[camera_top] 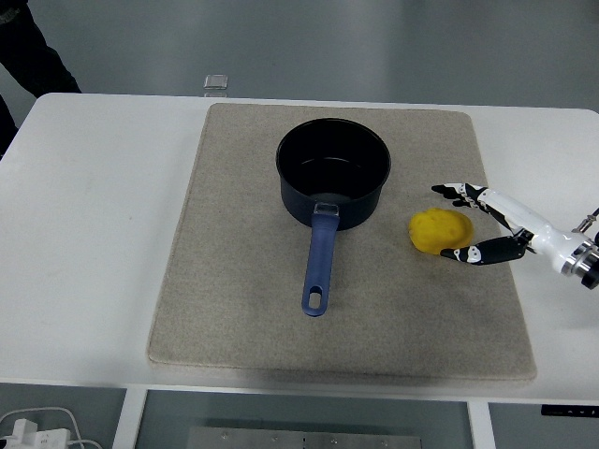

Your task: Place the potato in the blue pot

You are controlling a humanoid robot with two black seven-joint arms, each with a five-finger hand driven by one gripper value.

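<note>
Left of the hand, the potato looks matt yellow with a slightly bumpy skin. Beyond it, the blue pot has a dark, faintly glossy inside. Under both lies a rough, felt-like grey mat on the smooth white table.

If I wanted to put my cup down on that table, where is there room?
The grey felt mat is bare left of the dark blue pot and its handle, and along its near edge. The white table beside it is bare too. Crowded: the yellow potato at the right robot hand.
</note>
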